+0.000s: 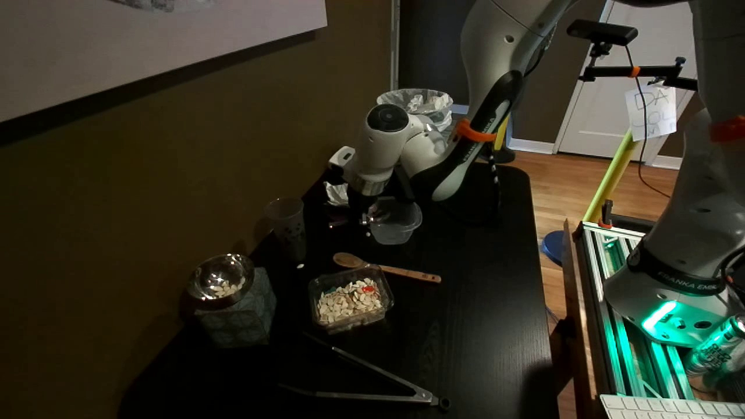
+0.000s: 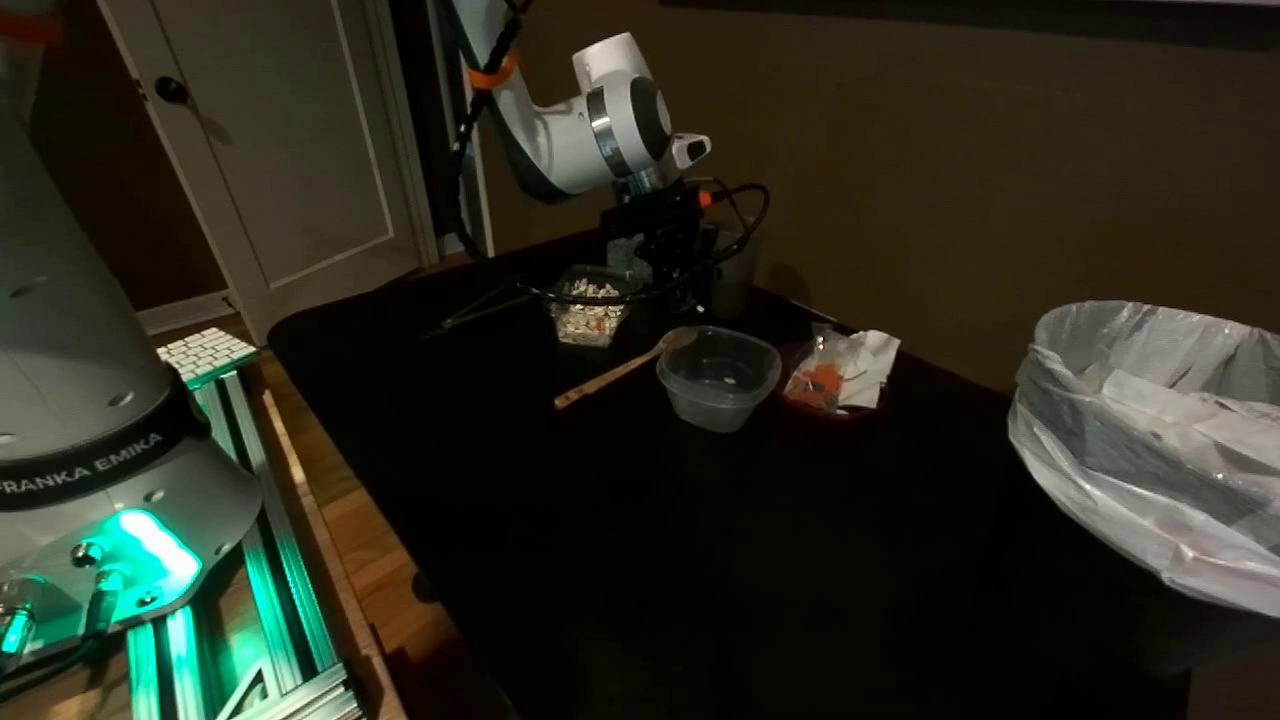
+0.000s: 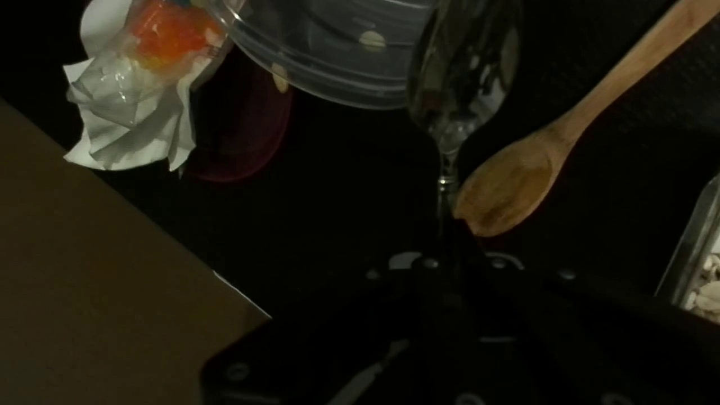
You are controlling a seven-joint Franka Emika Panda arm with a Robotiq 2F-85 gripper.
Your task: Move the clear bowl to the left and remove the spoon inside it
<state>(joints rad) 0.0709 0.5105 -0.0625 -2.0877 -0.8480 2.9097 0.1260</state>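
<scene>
Black table — clear bowl, tongs.

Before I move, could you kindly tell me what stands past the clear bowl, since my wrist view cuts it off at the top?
Observer: A bin with a see-through liner stands past the clear bowl, near the end of the table.
Operator: Thank you; and beyond the clear container at my right edge?
Observer: In an exterior view, tongs lie there with their arms spread.
Operator: Where does the wooden spoon end, please?
Observer: In both exterior views its handle tip lies on the table, toward the robot's base.
</scene>
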